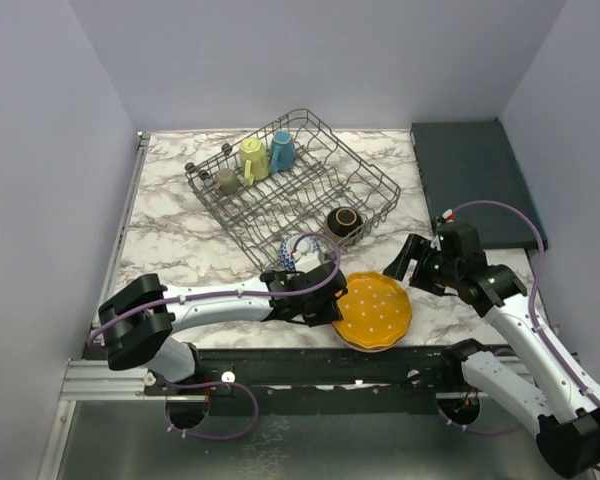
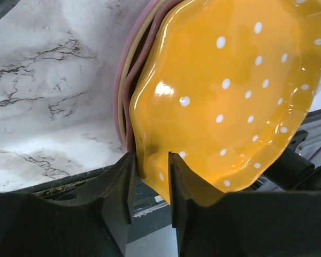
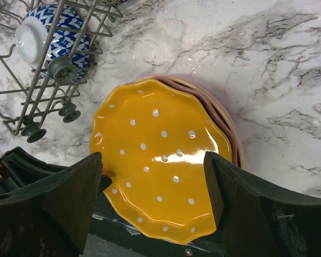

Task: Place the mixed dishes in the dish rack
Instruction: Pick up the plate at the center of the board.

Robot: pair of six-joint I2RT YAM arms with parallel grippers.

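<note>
The left wrist view shows the left gripper [image 2: 151, 158] closing on the glossy, wavy-rimmed orange dotted plate [image 2: 230, 96]; right gripper [image 3: 152, 160] gapes wide.

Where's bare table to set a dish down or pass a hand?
Free: marble left of the rack; narrower strip between rack and tray. Crowded: near edge, where the left gripper closes on the orange plate, right gripper hangs open beside it, blue bowl just behind.
</note>
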